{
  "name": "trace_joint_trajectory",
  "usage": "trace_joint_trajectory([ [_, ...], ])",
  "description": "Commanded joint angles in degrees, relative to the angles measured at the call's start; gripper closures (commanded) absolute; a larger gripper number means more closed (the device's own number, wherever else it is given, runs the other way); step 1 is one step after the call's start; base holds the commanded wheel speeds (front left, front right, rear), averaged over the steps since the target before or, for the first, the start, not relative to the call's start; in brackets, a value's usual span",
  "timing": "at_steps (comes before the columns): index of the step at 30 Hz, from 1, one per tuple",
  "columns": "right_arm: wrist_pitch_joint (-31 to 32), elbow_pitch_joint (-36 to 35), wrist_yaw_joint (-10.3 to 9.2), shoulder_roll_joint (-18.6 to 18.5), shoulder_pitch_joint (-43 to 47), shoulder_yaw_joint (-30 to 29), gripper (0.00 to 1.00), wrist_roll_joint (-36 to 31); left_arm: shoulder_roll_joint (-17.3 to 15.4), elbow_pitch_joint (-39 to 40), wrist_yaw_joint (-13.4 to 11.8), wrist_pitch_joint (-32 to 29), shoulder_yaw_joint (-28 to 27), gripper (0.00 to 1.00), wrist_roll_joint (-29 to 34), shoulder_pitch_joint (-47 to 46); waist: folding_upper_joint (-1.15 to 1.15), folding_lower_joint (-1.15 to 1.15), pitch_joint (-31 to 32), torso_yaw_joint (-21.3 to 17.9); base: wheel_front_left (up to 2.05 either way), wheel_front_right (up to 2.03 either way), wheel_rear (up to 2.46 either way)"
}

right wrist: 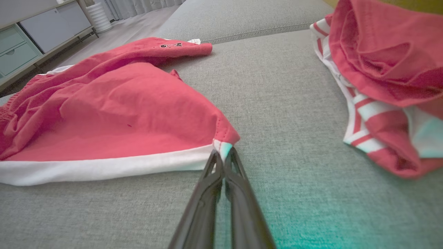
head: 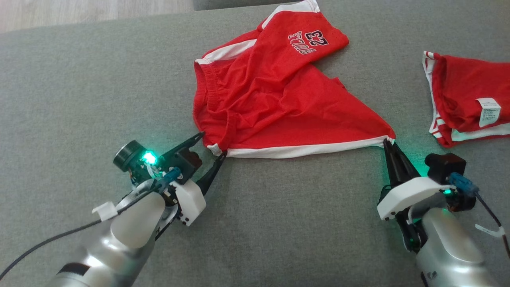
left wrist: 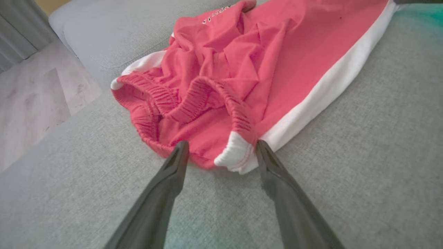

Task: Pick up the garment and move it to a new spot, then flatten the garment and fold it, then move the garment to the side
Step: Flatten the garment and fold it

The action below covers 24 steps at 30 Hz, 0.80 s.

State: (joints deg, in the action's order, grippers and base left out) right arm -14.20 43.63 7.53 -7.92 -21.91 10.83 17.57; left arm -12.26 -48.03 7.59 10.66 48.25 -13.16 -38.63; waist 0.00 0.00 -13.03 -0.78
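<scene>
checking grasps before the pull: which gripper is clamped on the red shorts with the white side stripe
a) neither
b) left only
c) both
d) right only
d: the right gripper has its fingers pinched shut on the hem corner of the red shorts with the white side stripe; the left gripper stands open astride the waistband corner.

Soft even light, faint shadows; green glow tints the cushion [right wrist: 311, 224]; wrist views warp outward.
</scene>
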Motion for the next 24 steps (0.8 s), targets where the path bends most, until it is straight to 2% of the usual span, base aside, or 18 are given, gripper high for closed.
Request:
trace_joint_trajectory([
  [1,-0.8,-1.2,-0.04,0.2,-1.9,1.1,1.00,0.2,-2.0,0.4,-0.1,-0.4,-0.4,0.00,-1.3,-3.0,0.00,0.00,-0.1,-0.1,0.00,0.00,0.00],
  [2,-0.8,-1.2,-0.04,0.2,-2.0,1.1,1.00,0.2,-2.1,0.2,-0.1,-0.8,0.5,0.22,-2.0,-3.3,0.00,0.00,-0.1,-0.1,0.00,0.00,0.00],
  [3,-0.8,-1.2,-0.04,0.2,-2.0,1.2,1.00,0.2,-2.2,0.0,-0.1,-1.1,1.3,0.57,-2.7,-3.6,0.00,0.00,-0.2,-0.2,0.00,0.00,0.00],
  [4,-0.8,-1.2,-0.04,0.2,-2.1,1.2,1.00,0.3,-2.3,-0.2,-0.1,-1.4,2.0,0.84,-3.5,-3.9,0.00,0.00,-0.2,-0.2,0.00,0.00,0.00],
  [5,-0.8,-1.2,-0.04,0.2,-2.1,1.2,1.00,0.3,-2.4,-0.3,-0.1,-1.5,2.8,1.00,-4.2,-4.2,0.00,0.00,-0.3,-0.2,0.00,0.00,0.00],
  [10,-0.8,-1.4,-0.04,0.1,-2.2,1.0,1.00,0.4,-3.0,-0.6,-0.1,-1.1,5.2,1.00,-7.6,-5.1,0.00,0.00,-0.3,0.0,0.00,0.00,0.00],
  [17,-0.8,-3.6,-0.04,-0.9,-2.6,2.0,1.00,0.0,-3.5,0.2,-0.1,1.8,3.9,1.00,-12.4,-5.4,0.00,0.00,1.4,0.4,0.00,0.00,0.00],
  [24,-0.8,-11.2,-0.04,-2.7,-3.0,3.8,1.00,-1.5,-5.6,4.1,-0.7,3.5,1.6,1.00,-13.8,-5.6,0.00,0.00,6.0,-0.2,0.00,0.00,0.00],
])
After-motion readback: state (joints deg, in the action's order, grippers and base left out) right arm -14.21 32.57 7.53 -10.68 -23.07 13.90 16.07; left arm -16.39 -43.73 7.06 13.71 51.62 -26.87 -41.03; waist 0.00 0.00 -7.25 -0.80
